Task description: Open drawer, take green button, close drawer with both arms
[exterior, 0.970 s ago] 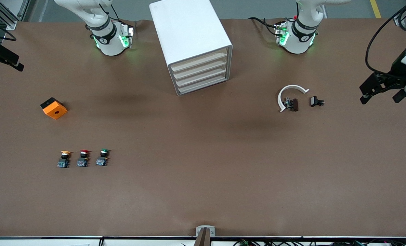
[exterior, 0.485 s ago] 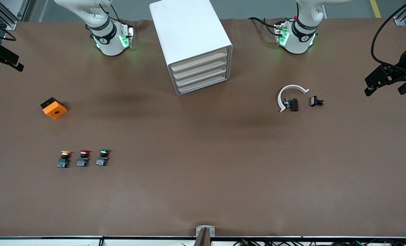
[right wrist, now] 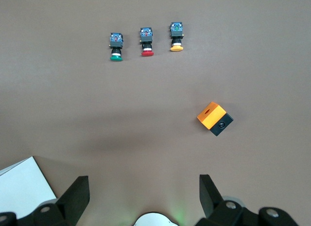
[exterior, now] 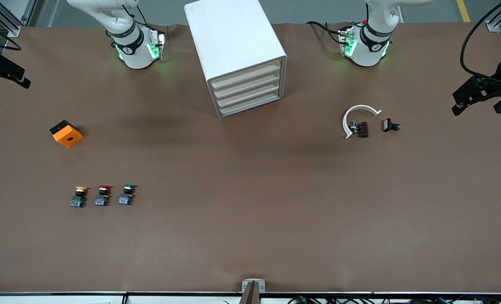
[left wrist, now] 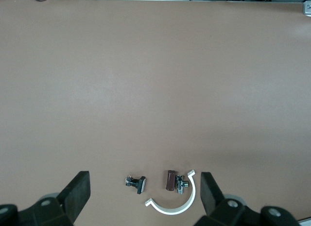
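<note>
Three push buttons [exterior: 101, 196], one orange box [exterior: 66, 133], one white cabinet [exterior: 236, 55] with four drawers [exterior: 247, 88], two arms [exterior: 125, 38]

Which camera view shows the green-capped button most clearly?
The right wrist view shows the green-capped button best: its green cap, black body and blue-grey base appear large, at the end of the row beside the red-capped button. The front view shows it much smaller. The left wrist view does not show it.

Bare bench [exterior: 250, 202] spreads in front of the cabinet [exterior: 237, 55]; the three push buttons [exterior: 101, 196] and the orange box [exterior: 66, 133] lie well apart from it, toward the right arm's end.
</note>
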### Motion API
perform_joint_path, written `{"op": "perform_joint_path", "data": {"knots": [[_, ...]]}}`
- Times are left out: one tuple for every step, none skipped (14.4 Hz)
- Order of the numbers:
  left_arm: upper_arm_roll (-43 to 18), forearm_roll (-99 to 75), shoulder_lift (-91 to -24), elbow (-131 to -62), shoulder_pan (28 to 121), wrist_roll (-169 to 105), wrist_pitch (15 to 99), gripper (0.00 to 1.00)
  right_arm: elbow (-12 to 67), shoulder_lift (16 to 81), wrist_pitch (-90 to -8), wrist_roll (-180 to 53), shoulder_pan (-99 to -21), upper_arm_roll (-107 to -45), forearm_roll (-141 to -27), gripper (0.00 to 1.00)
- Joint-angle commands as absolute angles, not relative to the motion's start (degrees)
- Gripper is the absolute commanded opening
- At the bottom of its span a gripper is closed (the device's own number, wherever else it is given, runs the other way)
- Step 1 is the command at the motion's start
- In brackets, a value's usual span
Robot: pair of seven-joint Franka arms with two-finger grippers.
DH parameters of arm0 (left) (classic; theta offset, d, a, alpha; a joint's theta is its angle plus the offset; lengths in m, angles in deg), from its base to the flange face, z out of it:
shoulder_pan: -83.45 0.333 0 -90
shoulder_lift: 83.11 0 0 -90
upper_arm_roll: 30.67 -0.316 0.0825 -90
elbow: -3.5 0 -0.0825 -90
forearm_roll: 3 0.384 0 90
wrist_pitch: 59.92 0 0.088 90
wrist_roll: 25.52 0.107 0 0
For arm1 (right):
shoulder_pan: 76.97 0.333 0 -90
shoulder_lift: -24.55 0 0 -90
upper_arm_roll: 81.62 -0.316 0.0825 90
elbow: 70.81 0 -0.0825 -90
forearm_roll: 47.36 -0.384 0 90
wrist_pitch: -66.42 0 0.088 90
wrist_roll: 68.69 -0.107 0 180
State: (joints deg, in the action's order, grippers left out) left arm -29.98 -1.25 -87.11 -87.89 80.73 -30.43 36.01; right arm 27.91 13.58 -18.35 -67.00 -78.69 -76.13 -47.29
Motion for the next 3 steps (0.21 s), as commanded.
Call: {"op": "perform_joint_path", "data": {"knots": [[-29.53, -2.03, -86.63, -86.68, 81.43, -30.09, 34.74, 1.00, 29.12, 12.42, -18.92, -67.20, -78.99, -76.43, -48.15, 1.00], [-29.53, -2.03, -86.54, -86.59, 81.52, -30.09, 34.74, 1.00, 29.12, 12.42, -18.92, -67.20, -78.99, -76.43, -48.15, 1.00], [-29.62, -2.03, -86.54, -86.68, 81.52, -30.09, 34.74, 1.00, 29.12, 12.42, -18.92, -67.20, -78.99, -76.43, -48.15, 1.00]]}}
